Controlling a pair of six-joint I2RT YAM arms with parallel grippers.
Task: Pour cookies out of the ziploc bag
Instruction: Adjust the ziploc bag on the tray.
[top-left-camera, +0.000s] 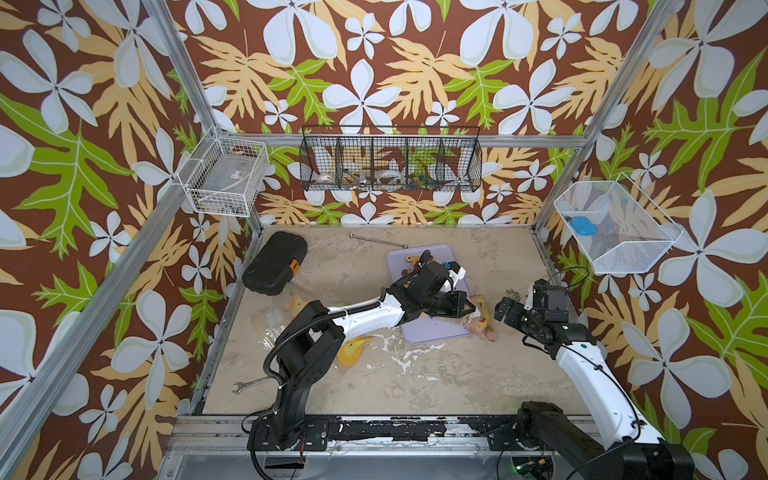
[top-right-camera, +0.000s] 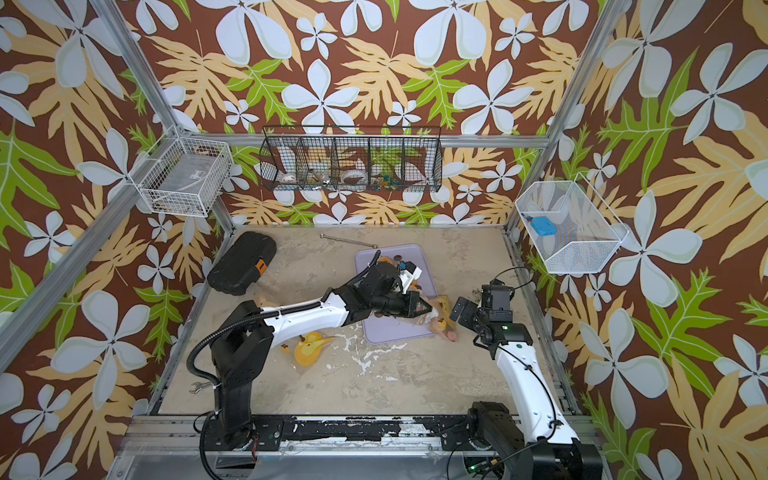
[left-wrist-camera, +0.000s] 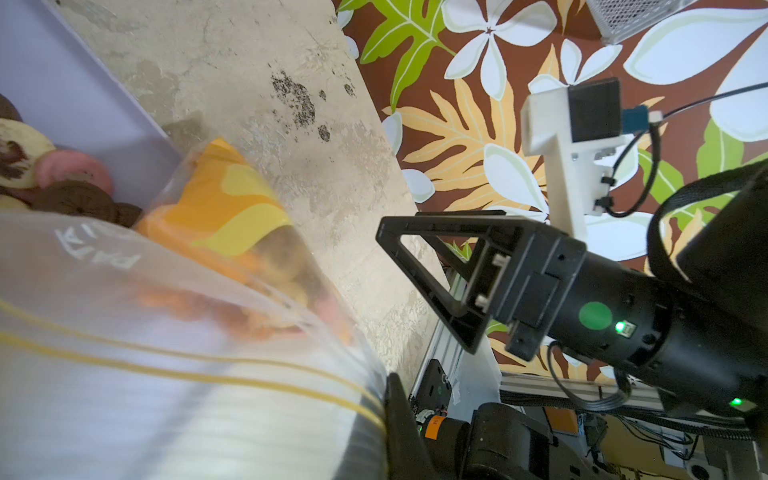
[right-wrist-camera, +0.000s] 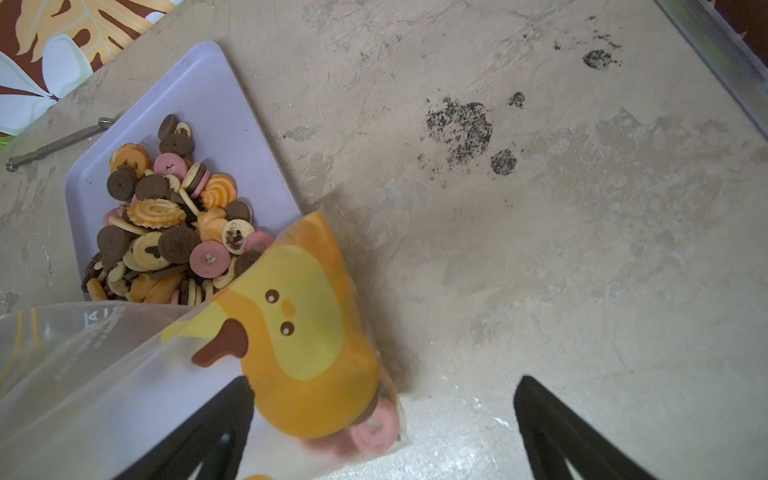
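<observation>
Left gripper (top-left-camera: 469, 309): jaws pinched together on the clear plastic ziploc bag with a yellow-and-orange duck print (right-wrist-camera: 291, 332), gripping it by the clear part near its yellow zip lines (left-wrist-camera: 208, 374).
Right gripper (top-left-camera: 508, 311): jaws spread wide and holding nothing. It is just beside the bag's printed end, over the tabletop to the right of the tray. In the right wrist view (right-wrist-camera: 384, 382) one finger (right-wrist-camera: 216, 424) partly covers the bag, and whether they touch cannot be told.
Ziploc bag: it stretches from the left gripper across the near right corner of the tray, and its duck-printed end lies past the tray's right edge.
Cookies (right-wrist-camera: 166, 232): small round biscuits in dark brown, tan-orange, cream and pink, heaped on the tray. A few pink and brown ones (right-wrist-camera: 374, 428) sit inside the bag at its printed end.
Flat lilac rectangular tray (top-left-camera: 432, 332): it sits around the middle of the mottled beige tabletop (top-left-camera: 415, 374), nearer the far edge.
Black hard case with an orange latch (top-left-camera: 275, 262): far left corner of the tabletop.
Thin metal rod (top-left-camera: 376, 240): along the far edge, behind the tray.
Steel spanner (top-left-camera: 249, 385): near left corner.
Second yellow-orange duck print (top-left-camera: 353, 351): flat on the tabletop, left of the tray's near edge.
Dark crumb patches (right-wrist-camera: 461, 129): near the right edge of the tabletop.
</observation>
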